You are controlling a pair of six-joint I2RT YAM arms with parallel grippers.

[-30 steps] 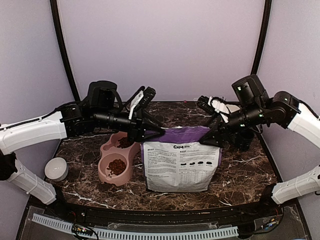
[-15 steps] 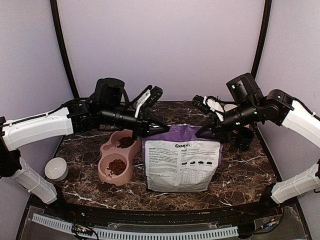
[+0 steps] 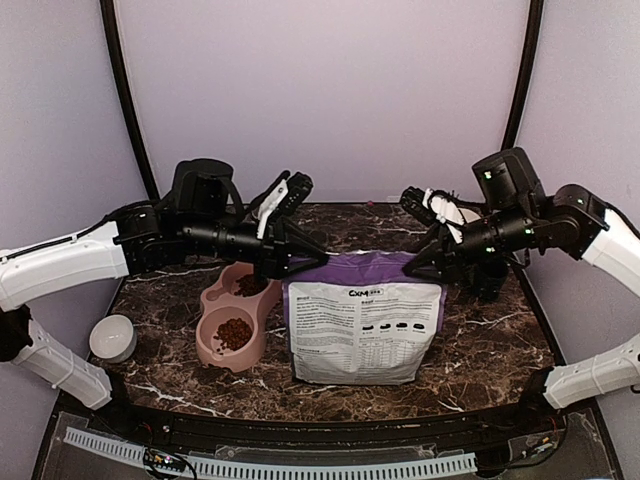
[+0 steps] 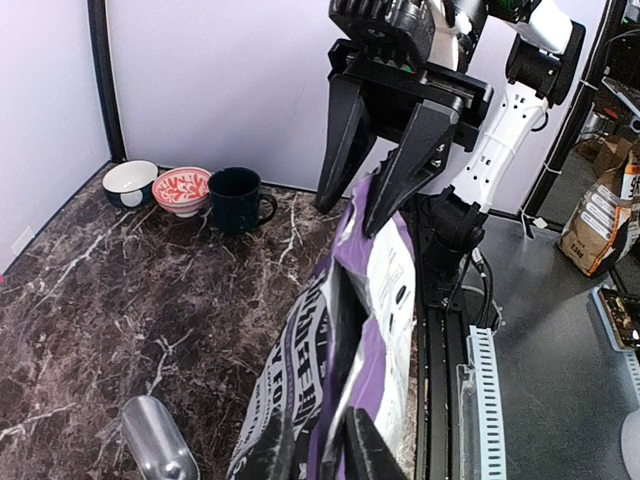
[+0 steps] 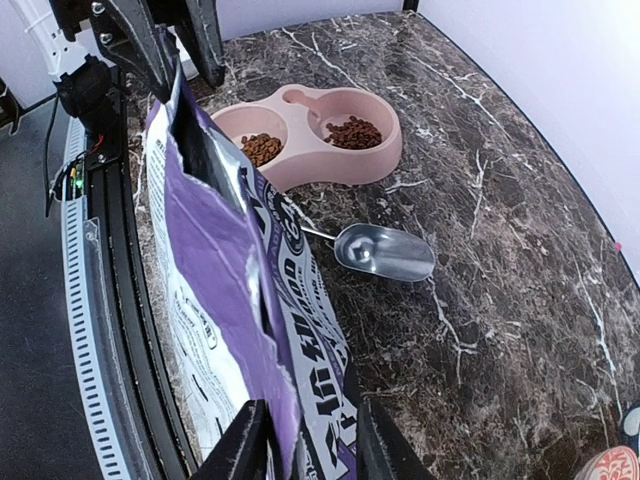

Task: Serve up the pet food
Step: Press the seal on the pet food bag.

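The pet food lies as brown kibble in both cups of the pink double bowl (image 3: 212,300), the near heap (image 3: 233,332) and the far heap (image 3: 250,285); the right wrist view shows the bowl (image 5: 330,165). A purple-and-white bag (image 3: 362,330) stands upright mid-table with its mouth gaping. My left gripper (image 3: 300,262) straddles the bag's top left corner, its jaws a narrow way apart round the purple edge (image 4: 345,400). My right gripper (image 3: 425,265) straddles the top right corner, fingers wider apart with the bag's edge (image 5: 290,400) between them. A metal scoop (image 5: 385,252) lies empty behind the bag.
A white bowl (image 3: 113,337) sits at the front left. At the back right stand a dark mug (image 4: 238,200), a red patterned bowl (image 4: 182,188) and a white-and-dark bowl (image 4: 130,182). The table's front rail (image 3: 300,425) runs just below the bag.
Half a second ago both arms stood a little further in over the bag; now each has drawn back outward to about where it was a second ago. The bag has stayed upright.
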